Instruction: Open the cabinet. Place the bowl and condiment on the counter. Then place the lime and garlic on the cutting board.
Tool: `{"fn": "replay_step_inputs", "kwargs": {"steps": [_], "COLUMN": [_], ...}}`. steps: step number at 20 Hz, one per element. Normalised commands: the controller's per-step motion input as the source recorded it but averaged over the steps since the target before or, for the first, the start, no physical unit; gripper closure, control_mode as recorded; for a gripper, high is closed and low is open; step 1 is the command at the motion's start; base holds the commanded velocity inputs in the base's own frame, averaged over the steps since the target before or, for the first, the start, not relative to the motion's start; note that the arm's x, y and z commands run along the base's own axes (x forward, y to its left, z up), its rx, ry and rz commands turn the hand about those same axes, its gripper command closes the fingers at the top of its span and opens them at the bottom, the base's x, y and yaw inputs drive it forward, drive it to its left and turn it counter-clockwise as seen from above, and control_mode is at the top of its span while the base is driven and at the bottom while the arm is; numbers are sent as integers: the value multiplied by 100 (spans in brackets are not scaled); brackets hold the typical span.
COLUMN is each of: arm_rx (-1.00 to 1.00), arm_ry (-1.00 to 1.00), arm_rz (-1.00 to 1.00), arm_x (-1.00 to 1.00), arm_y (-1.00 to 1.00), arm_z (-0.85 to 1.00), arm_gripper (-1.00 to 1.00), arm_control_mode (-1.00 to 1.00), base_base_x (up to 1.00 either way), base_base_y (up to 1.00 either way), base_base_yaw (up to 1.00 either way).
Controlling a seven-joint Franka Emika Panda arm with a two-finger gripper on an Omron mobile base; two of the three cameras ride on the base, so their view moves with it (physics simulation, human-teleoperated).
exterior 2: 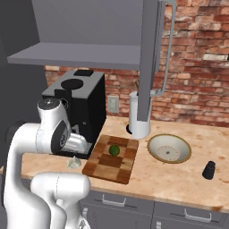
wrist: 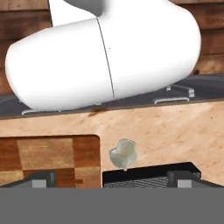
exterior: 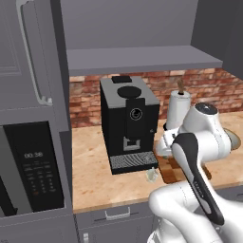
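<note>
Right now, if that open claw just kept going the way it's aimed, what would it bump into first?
Most likely the garlic, lying on the counter between the open gripper's fingertips; depth is hard to judge.

From my right-side base camera, the lime sits on the checkered cutting board, while the garlic lies on the counter just off the board's left edge, in front of the coffee machine. The bowl rests right of the board, and the condiment stands further right. A cabinet door hangs open above, in front of what looks like the paper-towel roll, though the door hides much of it.
</note>
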Motion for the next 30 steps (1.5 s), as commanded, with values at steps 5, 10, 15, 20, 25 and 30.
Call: {"fn": "replay_step_inputs", "kwargs": {"steps": [5,10,15,20,25,30], "arm_rx": [0,0,0,0,0,0], "arm_ry": [6,5,5,6,6,1], "arm_rz": [-6,-7,-13,-11,-6,0], "arm_x": [0,0,0,0,0,0], "arm_y": [25,15,9,11,2,0], "arm_z": [-26,-21,-17,-18,-24,-26], "arm_gripper": [-100,-100,-100,-100,-100,-100], "arm_control_mode": [-100,-100,-100,-100,-100,-100], "base_base_x": [0,0,0,0,0,0], "base_base_y": [0,0,0,0,0,0], "base_base_yaw": [0,0,0,0,0,0]}}
